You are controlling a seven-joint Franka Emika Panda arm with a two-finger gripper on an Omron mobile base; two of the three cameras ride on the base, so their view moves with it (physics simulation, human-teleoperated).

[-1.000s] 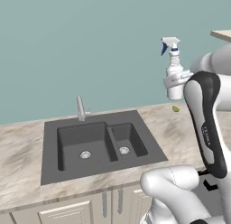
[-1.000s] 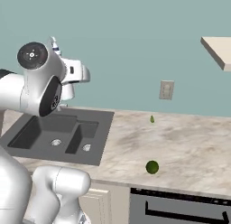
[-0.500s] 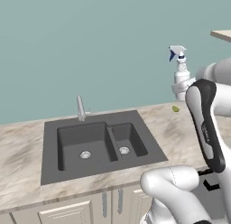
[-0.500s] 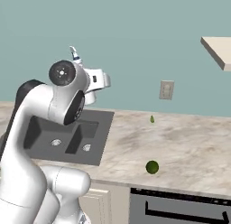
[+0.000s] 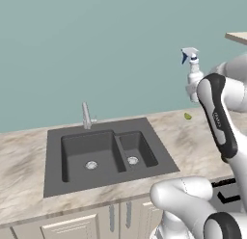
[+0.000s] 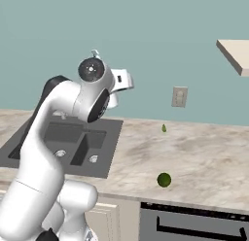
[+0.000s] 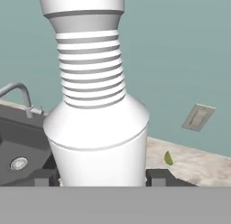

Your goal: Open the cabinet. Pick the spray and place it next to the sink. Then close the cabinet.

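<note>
The spray (image 5: 194,74) is up in the air, upright, well above the counter (image 5: 193,141) and off to the right of the sink (image 5: 103,153). Its white trigger head with the blue nozzle tip points toward the wall side on the left. From the hand's own camera the ribbed neck and white body of the spray (image 7: 97,128) stand squarely between the two dark fingertips (image 7: 160,177), which press its lower sides, so the gripper (image 7: 103,178) is clamped on the bottle. Below it lies the marbled counter with a small green leaf-like bit (image 5: 187,116) near the wall. A round green fruit (image 6: 164,180) sits nearer the counter's front edge, and a wall outlet (image 6: 179,96) is above.
</note>
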